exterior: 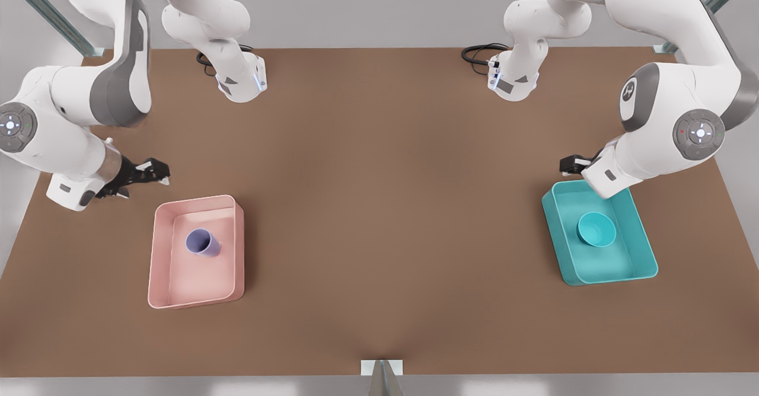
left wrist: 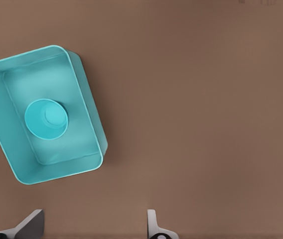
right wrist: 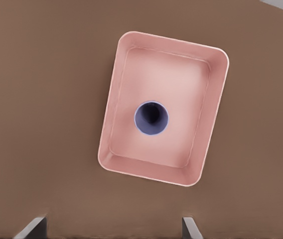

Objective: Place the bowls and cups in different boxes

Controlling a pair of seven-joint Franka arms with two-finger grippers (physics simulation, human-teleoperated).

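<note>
The lavender-blue cup (exterior: 203,243) (right wrist: 151,118) stands upright inside the pale pink box (exterior: 195,277) (right wrist: 174,74) on the front view's left. On the front view's right, the teal bowl (exterior: 596,229) (left wrist: 46,118) rests in the teal box (exterior: 622,256) (left wrist: 57,74). My right gripper (exterior: 151,173) (right wrist: 114,226) hovers open beyond the pink box's far left corner, holding nothing. My left gripper (exterior: 572,163) (left wrist: 94,224) hangs open near the teal box's far corner, also holding nothing.
The brown table (exterior: 379,206) stretches wide between the two boxes. Both arm bases (exterior: 243,82) and their cables sit at the far edge. A small bracket (exterior: 382,367) marks the near edge's middle.
</note>
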